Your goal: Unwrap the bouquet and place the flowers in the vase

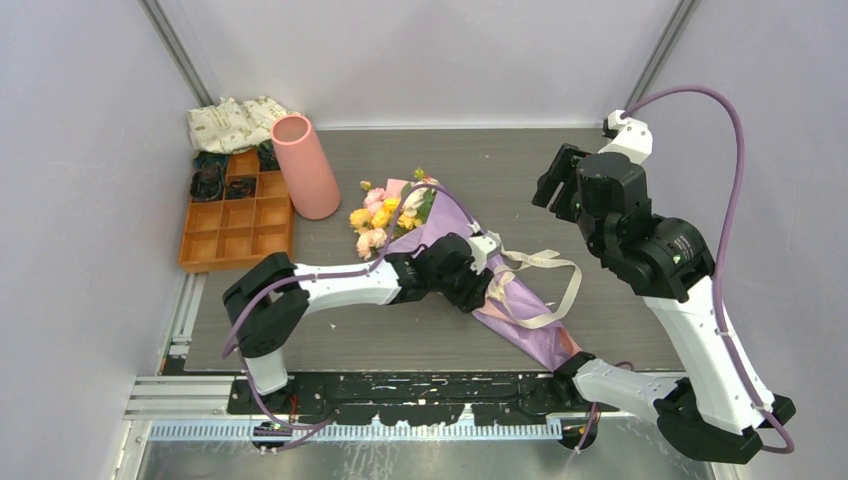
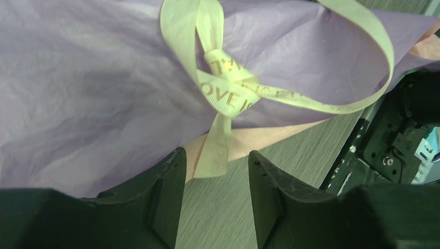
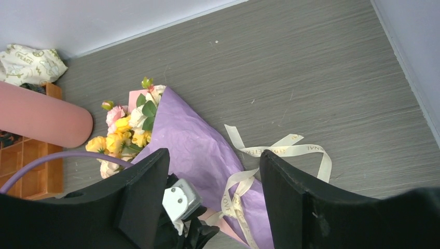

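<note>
A cone-shaped bouquet wrapped in purple and pink paper (image 1: 447, 215) is lying on its side across the dark grey wood-grain table (image 1: 480, 160), its narrow end pointing toward the near right and its pink, yellow and cream roses (image 1: 378, 215) fanning out toward the far left. The blooms are resting near the foot of a tall salmon-pink cylindrical vase (image 1: 305, 165), which is standing just beside an orange compartment tray (image 1: 235, 230) at the table's far left, with a patterned cream cloth (image 1: 235, 125) bunched behind it.

A cream printed ribbon (image 2: 228, 88) is sitting knotted around the wrap, its loops and tails trailing loose over the paper and onto the table. The left gripper (image 2: 215, 155) is reaching in over the middle of the bouquet, its fingers standing apart with one ribbon tail hanging in the gap between them, unpinched. The right gripper (image 3: 214, 154) is hanging high above the table's right side, well apart from the bouquet, its jaws spread wide and holding nothing. All the flowers are sitting inside the wrap.
</note>
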